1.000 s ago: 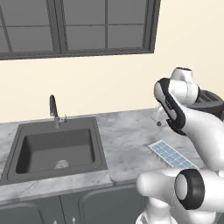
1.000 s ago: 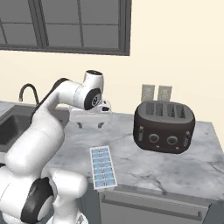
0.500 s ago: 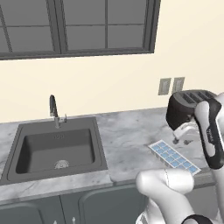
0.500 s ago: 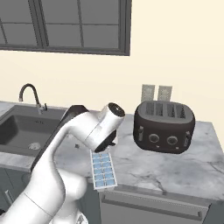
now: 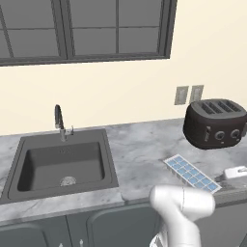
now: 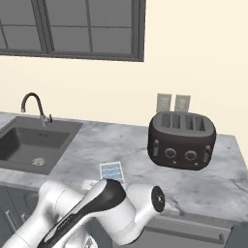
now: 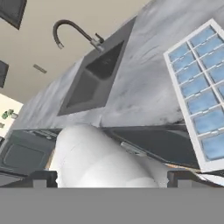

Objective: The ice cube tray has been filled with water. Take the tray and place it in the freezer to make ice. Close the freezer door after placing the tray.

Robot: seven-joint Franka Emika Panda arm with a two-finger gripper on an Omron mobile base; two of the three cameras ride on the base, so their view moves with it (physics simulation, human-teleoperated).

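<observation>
— On the near edge of the grey marbled counter [image 5: 140, 159] lies the flat white ice cube tray [image 5: 192, 173], its pale blue water [image 7: 202, 101] showing in every cell, between the dark sink [image 5: 62, 164] on the left and the black toaster [image 5: 215, 123] far right.

— Is the claw holding it?

— Its dark fingertips [image 7: 40, 178] sit apart, nothing between them, so it's released.

— Risks?

— I'd guess a tilted lift spills water, or a nudge sends the tray over the near edge. Bare counter lies left of the tray.
</observation>
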